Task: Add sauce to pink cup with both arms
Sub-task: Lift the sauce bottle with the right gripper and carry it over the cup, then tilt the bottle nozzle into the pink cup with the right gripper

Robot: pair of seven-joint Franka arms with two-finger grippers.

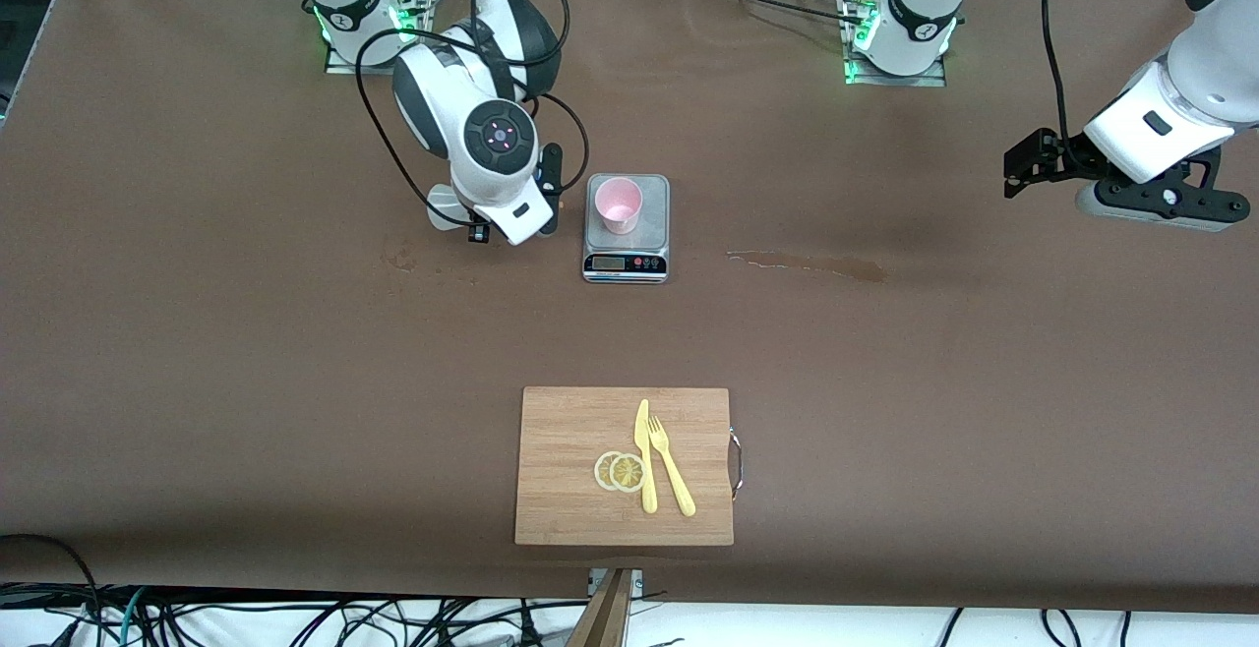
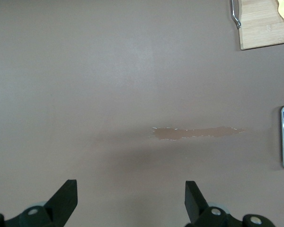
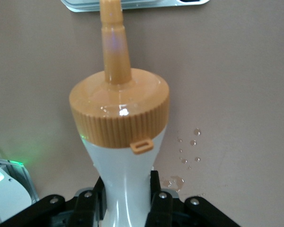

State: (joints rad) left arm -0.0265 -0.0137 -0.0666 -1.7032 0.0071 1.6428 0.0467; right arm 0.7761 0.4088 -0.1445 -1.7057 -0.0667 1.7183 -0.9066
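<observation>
The pink cup [image 1: 619, 205] stands upright on a small steel kitchen scale [image 1: 627, 264] in the middle of the table. My right gripper [image 1: 551, 185] hangs well above the table beside the scale, toward the right arm's end, and is largely hidden under its own wrist. The right wrist view shows this gripper [image 3: 127, 189] shut on the whitish body of the sauce bottle [image 3: 125, 165], pinching it in. The orange nozzle cap [image 3: 119, 113] points toward the scale [image 3: 85, 4]. My left gripper [image 1: 1023, 170] waits open over bare table at the left arm's end, with nothing between its fingers [image 2: 68, 189].
A wooden cutting board [image 1: 570, 431] with lemon slices [image 1: 620, 471], a yellow knife and a fork lies nearer the front camera. A wet streak [image 1: 807, 264] marks the table between scale and left arm. Droplets [image 3: 175, 182] wet the table under the bottle.
</observation>
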